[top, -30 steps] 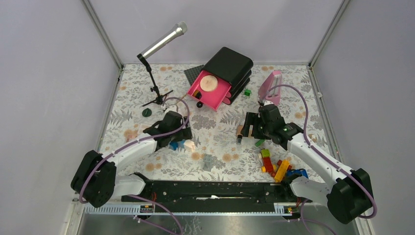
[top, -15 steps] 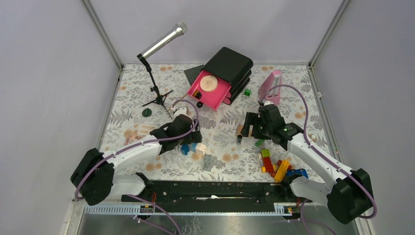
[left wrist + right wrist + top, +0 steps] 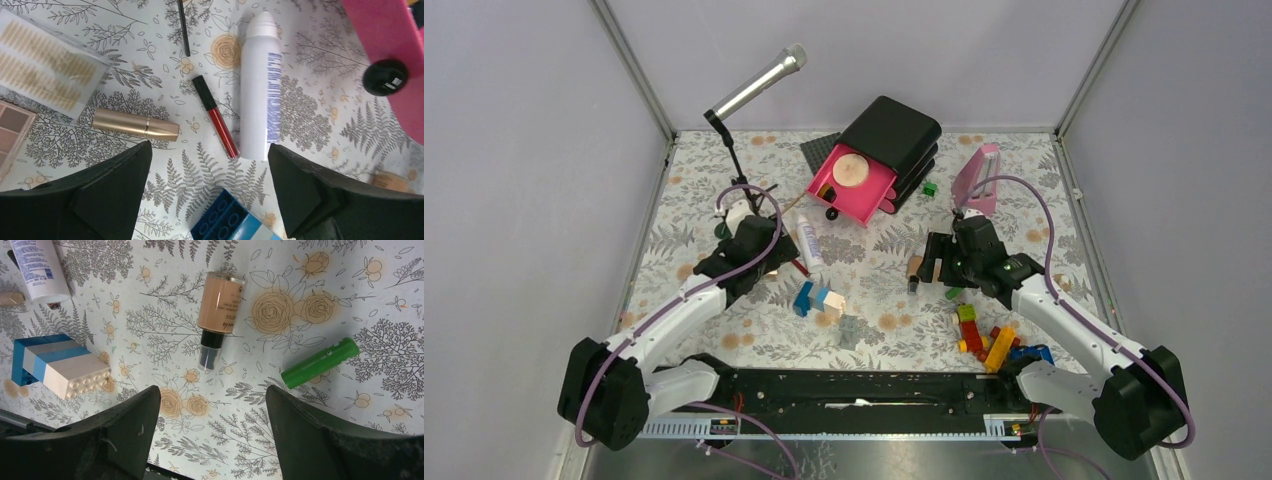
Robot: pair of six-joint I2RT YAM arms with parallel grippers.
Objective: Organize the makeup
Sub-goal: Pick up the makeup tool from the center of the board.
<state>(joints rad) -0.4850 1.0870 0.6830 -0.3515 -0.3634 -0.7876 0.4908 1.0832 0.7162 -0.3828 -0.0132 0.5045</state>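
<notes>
Beneath left fingers, apart: one tube, one lipstick; right fingers, apart: one bottle.

both jaws wide, empty

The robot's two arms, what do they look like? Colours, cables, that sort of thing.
Both the left arm and right arm have white links, chunky black joints and black bases. A purple cable loops along each. The jaws are matte black, broad and wedge-shaped.

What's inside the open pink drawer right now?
A round peach disc and a small dark item lie in the pink drawer; its rear, under the black cabinet, is hidden.
</notes>
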